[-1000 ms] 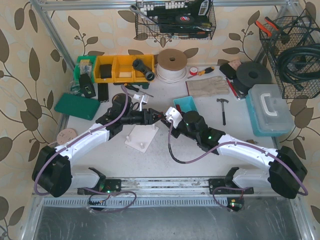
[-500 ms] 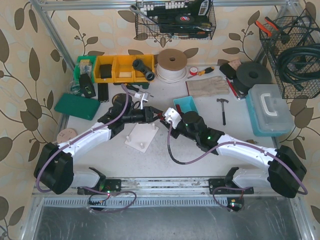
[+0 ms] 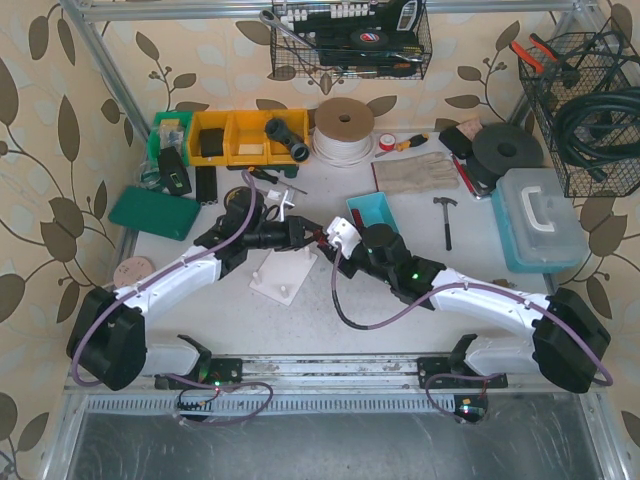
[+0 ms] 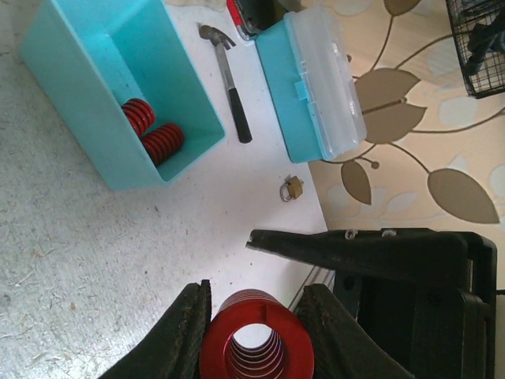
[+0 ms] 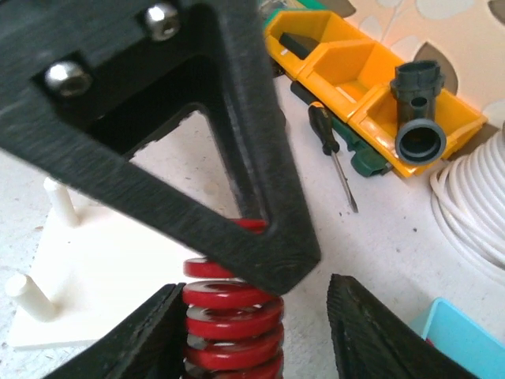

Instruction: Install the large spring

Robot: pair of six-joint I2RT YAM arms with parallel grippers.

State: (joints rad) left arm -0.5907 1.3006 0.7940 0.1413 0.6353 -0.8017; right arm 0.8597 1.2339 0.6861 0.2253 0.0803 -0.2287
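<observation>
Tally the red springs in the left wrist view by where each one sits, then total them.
Red springs in the teal bin: 2
Red spring between the left fingers: 1
Total: 3

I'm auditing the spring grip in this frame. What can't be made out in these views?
- Large spring, right wrist view: top hidden by a finger of the left gripper; bottom cut by the frame edge.
- Top view: spring only a red speck, too small to judge.
- White peg base: partly behind that finger.
</observation>
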